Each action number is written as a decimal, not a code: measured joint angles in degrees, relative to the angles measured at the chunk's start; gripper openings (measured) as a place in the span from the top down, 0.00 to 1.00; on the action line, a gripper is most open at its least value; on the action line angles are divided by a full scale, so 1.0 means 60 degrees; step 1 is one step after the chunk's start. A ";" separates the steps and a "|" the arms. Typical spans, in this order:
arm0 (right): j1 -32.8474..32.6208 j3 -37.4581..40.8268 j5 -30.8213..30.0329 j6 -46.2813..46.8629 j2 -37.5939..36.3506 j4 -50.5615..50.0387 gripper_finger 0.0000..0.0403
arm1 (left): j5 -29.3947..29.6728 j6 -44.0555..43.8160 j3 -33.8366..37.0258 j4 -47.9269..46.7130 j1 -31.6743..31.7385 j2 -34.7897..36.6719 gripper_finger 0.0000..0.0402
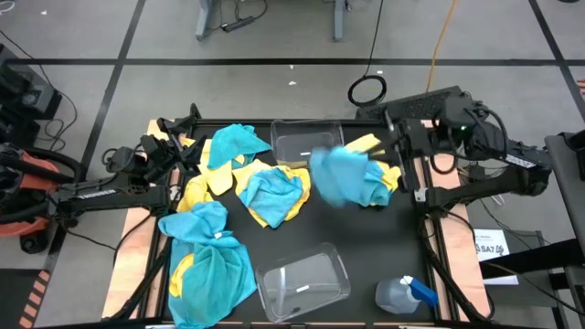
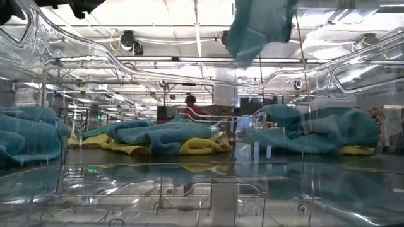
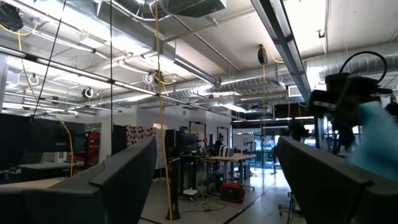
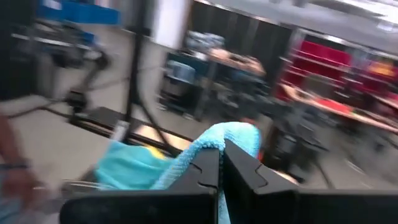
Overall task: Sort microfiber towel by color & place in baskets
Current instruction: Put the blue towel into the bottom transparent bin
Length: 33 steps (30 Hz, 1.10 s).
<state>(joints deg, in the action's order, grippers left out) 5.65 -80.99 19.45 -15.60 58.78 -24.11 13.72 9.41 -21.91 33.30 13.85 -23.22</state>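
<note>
Now turquoise towel (image 4: 214, 140) pinched in right pincer (image 4: 221, 163), dangling.

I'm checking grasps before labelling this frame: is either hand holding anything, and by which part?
The right hand is shut on a turquoise towel, pinching a fold at its top so the rest hangs above the table. The left hand is open and holds nothing.

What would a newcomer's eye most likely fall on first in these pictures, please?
Probably the turquoise towel hanging in the air, pinched in the shut right end effector near the far basket. Next, the heap of yellow and turquoise towels across the table's left and middle, with the near basket at the front edge.
</note>
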 joint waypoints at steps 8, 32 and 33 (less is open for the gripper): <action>-0.1168 0.0000 0.0117 -0.0256 0.0889 0.0713 1.00 | 0.0001 -0.0001 -0.0001 0.0000 0.0002 0.0004 0.16; -0.3650 -0.0007 0.0308 -0.0656 0.2992 0.1311 1.00 | 0.0000 0.0000 0.0000 0.0004 0.0003 0.0004 0.16; -0.3668 -0.0011 0.0292 -0.0624 0.3137 0.1220 1.00 | 0.0003 0.0000 -0.0004 0.0000 0.0000 0.0004 0.16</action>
<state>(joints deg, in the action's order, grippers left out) -16.36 -81.06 21.21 -19.34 77.60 -16.79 13.73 9.41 -21.93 33.30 13.85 -23.20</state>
